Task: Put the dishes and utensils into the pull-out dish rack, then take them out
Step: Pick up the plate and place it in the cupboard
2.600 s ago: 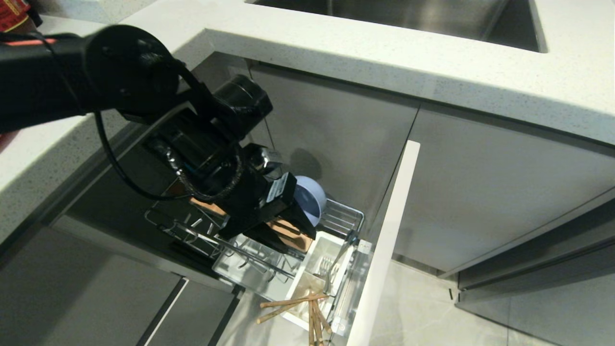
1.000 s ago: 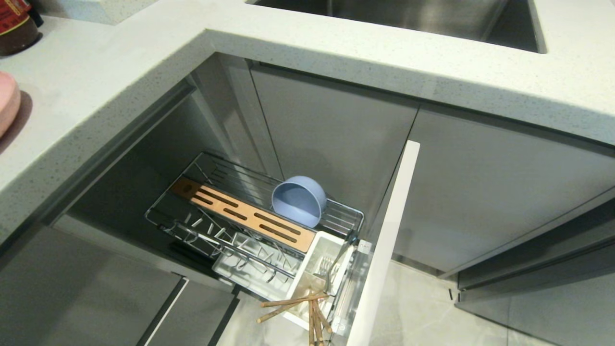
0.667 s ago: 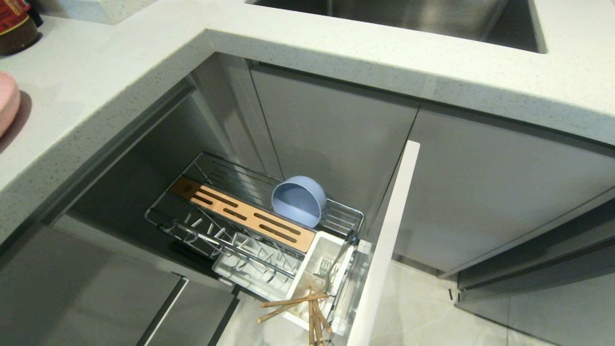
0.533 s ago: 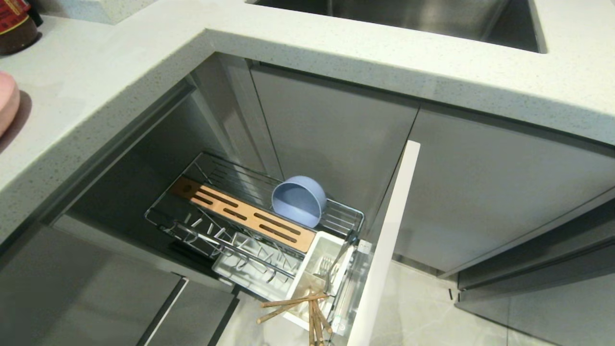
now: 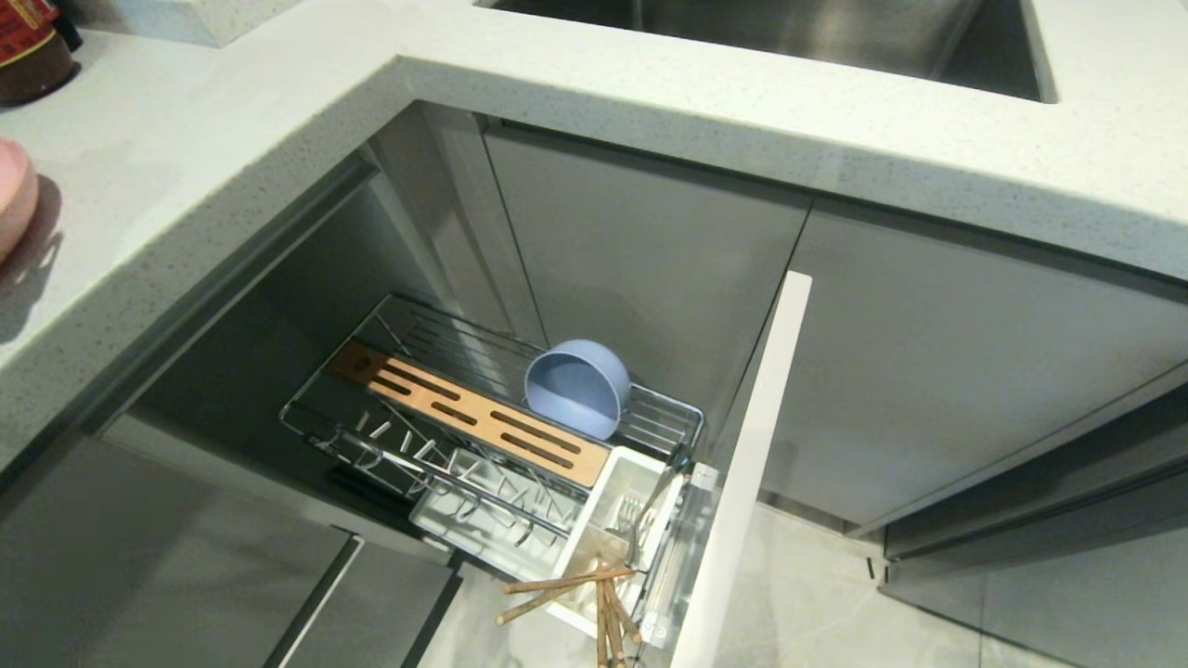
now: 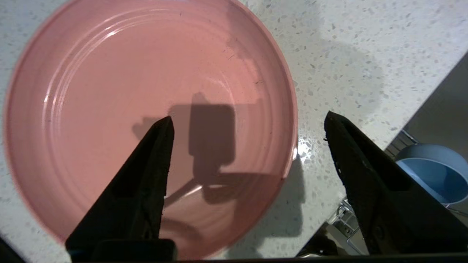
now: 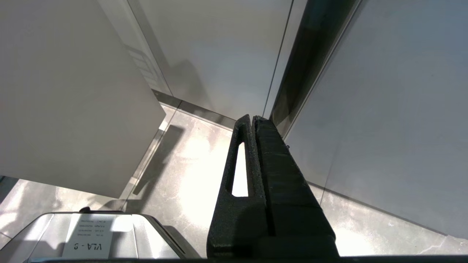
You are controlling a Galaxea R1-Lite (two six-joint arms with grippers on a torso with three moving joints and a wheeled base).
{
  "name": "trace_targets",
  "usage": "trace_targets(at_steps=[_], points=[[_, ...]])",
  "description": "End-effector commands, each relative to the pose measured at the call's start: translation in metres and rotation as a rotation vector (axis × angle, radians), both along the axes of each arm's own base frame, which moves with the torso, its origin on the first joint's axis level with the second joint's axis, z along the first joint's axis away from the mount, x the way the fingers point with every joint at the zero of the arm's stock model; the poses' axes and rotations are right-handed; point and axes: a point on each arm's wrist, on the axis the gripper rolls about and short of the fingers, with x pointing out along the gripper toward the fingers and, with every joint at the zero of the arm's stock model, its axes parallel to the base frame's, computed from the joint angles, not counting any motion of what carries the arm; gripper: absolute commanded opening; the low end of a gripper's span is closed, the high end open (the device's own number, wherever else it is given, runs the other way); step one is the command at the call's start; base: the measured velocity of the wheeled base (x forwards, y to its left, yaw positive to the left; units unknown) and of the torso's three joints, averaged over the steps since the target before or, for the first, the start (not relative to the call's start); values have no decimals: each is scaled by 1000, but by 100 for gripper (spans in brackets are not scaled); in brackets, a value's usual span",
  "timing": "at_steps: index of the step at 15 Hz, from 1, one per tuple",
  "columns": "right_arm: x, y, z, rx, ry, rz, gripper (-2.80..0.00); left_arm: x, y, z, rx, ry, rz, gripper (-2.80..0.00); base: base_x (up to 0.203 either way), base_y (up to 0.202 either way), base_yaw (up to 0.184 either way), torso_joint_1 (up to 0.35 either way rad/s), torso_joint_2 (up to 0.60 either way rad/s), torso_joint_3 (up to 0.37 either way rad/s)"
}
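Observation:
The pink plate (image 6: 109, 91) lies flat on the speckled countertop (image 6: 347, 54); only its edge (image 5: 14, 199) shows at the head view's far left. My left gripper (image 6: 248, 116) hovers open over it, one finger above the plate, the other beyond its rim over the counter. The pull-out dish rack (image 5: 371, 436) stands drawn out below, its pale door front (image 5: 742, 482) open. The pale-blue bowl (image 5: 577, 388) rests on its side in the rack and also shows as bowl (image 6: 431, 175). Chopsticks (image 5: 566, 589) and a fork (image 5: 631, 515) stand in the white cutlery cup (image 5: 603, 482). My right gripper (image 7: 253, 117) hangs shut and parked above the floor.
A steel sink (image 5: 770, 32) is set in the counter at the back. A dark bottle (image 5: 32, 51) stands at the far left corner. Grey cabinet fronts (image 5: 928, 371) flank the rack. The robot's base (image 7: 91, 237) shows near the right arm.
The left arm, over the rack earlier, has left the head view. A shadow has grown on the counter beside the pink plate. The rack and its contents have not moved.

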Motion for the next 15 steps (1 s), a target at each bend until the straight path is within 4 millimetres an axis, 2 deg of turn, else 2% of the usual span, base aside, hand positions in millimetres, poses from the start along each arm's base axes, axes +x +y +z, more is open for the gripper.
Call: trace_targets(at_steps=[1, 7, 15], points=[[0, 0, 0, -1, 0, 0, -280, 15, 2, -5, -4, 43, 3, 0, 0, 0, 0, 0, 0, 0], [0, 0, 0, -1, 0, 0, -280, 35, 6, -11, -7, 88, 23, 0, 0, 0, 0, 0, 0, 0], [0, 0, 0, -1, 0, 0, -280, 51, 8, -18, 1, 134, 13, 0, 0, 0, 0, 0, 0, 0]])
